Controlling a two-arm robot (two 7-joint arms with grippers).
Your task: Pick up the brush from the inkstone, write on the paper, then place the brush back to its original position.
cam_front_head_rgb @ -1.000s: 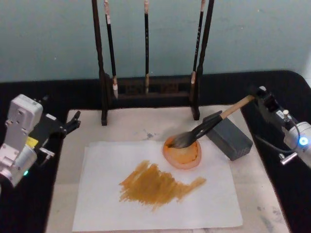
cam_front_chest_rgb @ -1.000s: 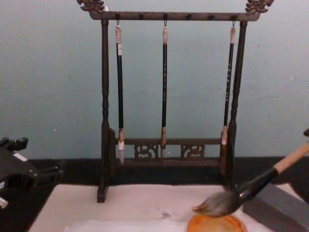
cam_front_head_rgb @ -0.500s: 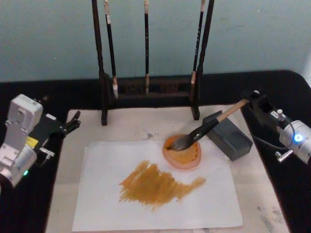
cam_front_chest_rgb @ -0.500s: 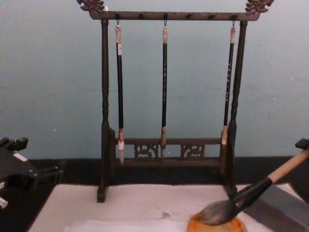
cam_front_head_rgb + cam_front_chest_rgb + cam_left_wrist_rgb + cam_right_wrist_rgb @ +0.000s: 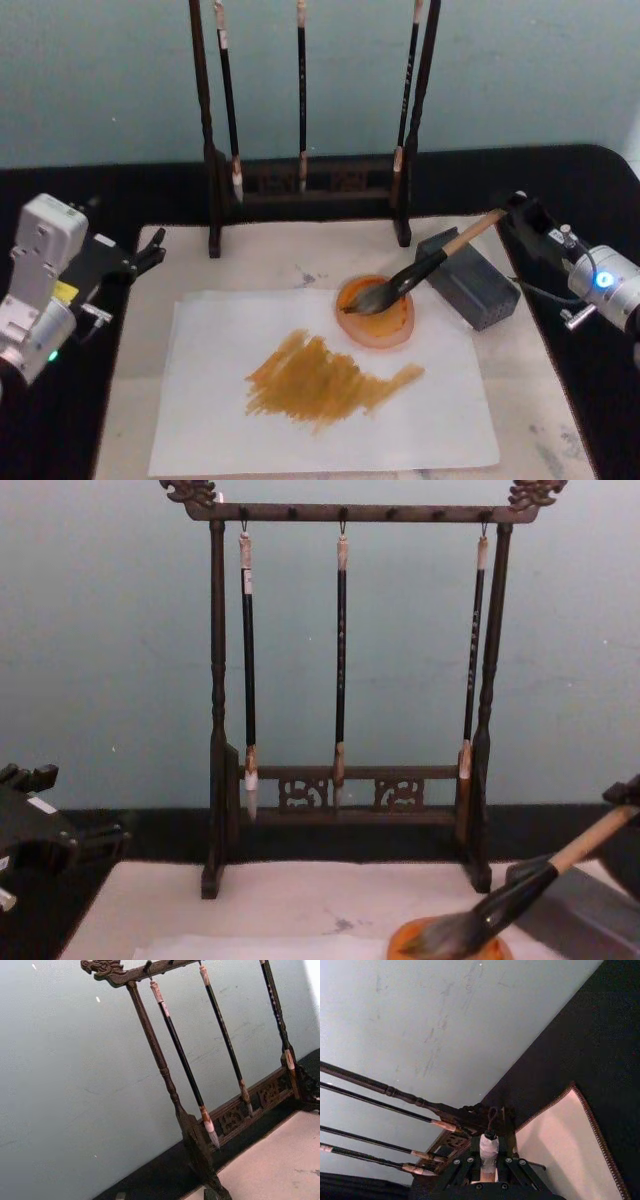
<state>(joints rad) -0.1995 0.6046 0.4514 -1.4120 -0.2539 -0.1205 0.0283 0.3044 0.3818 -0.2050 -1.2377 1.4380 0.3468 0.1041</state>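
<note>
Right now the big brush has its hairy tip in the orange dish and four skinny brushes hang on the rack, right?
Almost. The chest view shows three skinny brushes on the rack, not four. The big brush, held by the right gripper, does have its hairy tip in the orange dish; the left gripper sits parked at the left.

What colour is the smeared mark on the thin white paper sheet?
The smeared mark is ochre-brown, best seen in the head view.
</note>
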